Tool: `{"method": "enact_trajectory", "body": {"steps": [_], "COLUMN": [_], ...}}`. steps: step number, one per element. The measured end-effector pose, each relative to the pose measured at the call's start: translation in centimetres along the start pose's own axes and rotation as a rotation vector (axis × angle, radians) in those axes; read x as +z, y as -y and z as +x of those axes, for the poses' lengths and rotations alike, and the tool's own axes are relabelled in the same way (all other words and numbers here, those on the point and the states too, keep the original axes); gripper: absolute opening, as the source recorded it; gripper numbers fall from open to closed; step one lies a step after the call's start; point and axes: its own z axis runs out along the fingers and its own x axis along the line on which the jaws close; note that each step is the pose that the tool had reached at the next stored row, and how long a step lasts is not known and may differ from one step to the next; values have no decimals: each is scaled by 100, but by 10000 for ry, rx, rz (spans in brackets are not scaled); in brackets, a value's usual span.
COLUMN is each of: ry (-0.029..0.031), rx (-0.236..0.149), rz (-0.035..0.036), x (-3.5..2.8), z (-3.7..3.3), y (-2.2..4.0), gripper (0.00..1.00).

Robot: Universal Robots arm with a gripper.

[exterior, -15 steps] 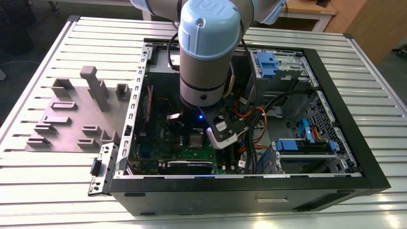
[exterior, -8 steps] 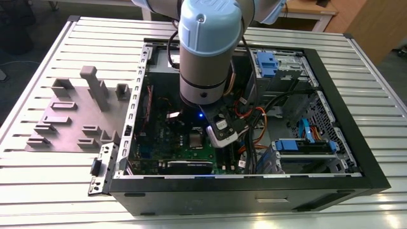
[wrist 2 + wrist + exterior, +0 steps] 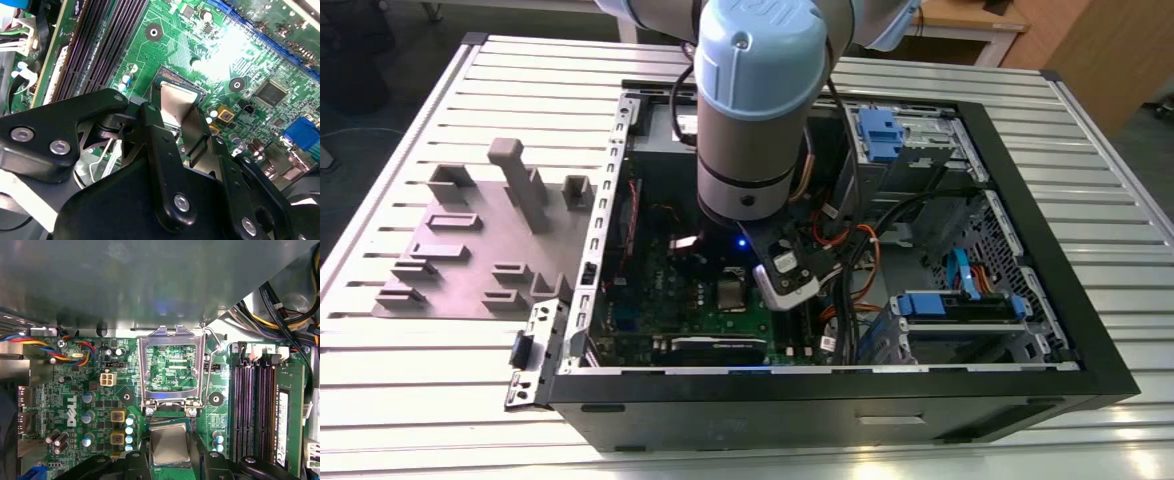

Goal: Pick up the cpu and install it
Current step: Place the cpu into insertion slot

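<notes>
While pinching the cpu (image 3: 170, 442) by two opposite edges between close-set fingers of the gripper (image 3: 171, 455), hovers at the socket (image 3: 172, 77) beside the flipped-open load frame (image 3: 145, 367); probably light, stiff, slick-topped, delicate underneath, so safest gripped by edges

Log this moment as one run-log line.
gripper: shut on cpu | cpu: over socket, seating unclear | socket frame: flipped open | arm: inside computer case
</notes>
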Motion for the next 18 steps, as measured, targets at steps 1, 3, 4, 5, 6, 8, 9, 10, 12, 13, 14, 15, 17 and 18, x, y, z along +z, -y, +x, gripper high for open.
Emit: {"method": "enact_trajectory", "body": {"steps": [1, 3, 4, 5, 6, 8, 9, 10, 12, 13, 14, 15, 17, 18], "ry": [0, -1, -1, -1, -1, -1, -1, -2, -3, -2, -3, -3, -3, -4], "rx": [-39, -113, -153, -192, -227, -285, -325, -365, -446, -490, -541, -585, -656, -673], "rz": [0, -2, -2, -4, -4, -6, -6, -7, -12, -18, -21, -24, -35, -44], "x": [0, 1, 1, 1, 1, 6, 9, 12, 18, 22, 25, 29, 40, 42], "z": [0, 0, 0, 0, 0, 0, 0, 0, 0, 0, 0, 0, 0, 5], "y": [1, 2, 2, 2, 2, 3, 3, 3, 3, 3, 3, 3, 3, 4], "gripper": [44, 45, 45, 51, 51, 51, 51, 51, 51, 51, 51, 51, 51, 51]}}
